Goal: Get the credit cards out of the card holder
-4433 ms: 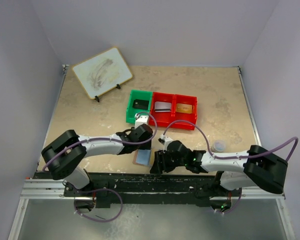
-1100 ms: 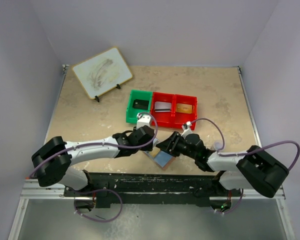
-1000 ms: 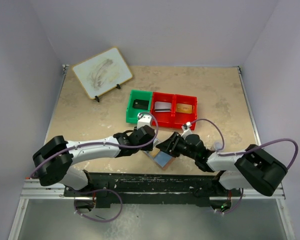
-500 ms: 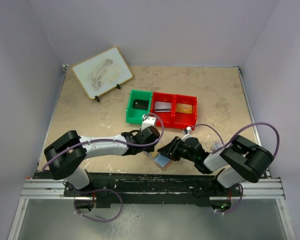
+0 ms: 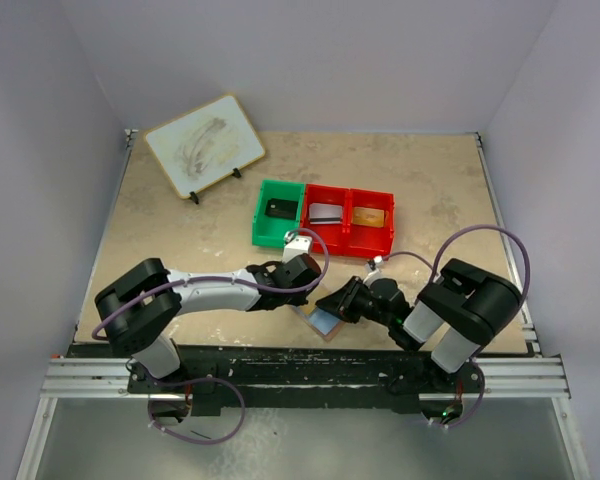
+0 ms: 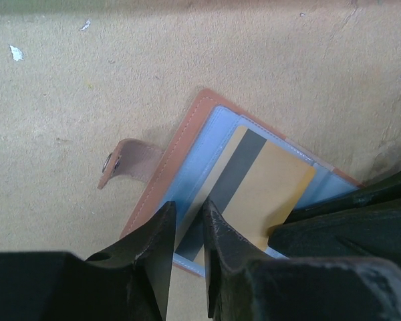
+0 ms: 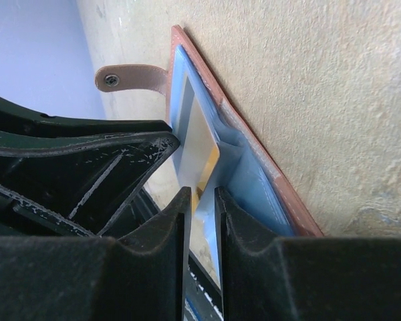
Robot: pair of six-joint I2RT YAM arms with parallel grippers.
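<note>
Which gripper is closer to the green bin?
Left. The left gripper is just on the near side of the green bin; the right gripper is farther toward the robot and to the right.

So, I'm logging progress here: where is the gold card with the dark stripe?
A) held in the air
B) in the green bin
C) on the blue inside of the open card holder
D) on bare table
C: the left wrist view shows the gold card lying against the blue inside of the open card holder, which rests on the table.
</note>
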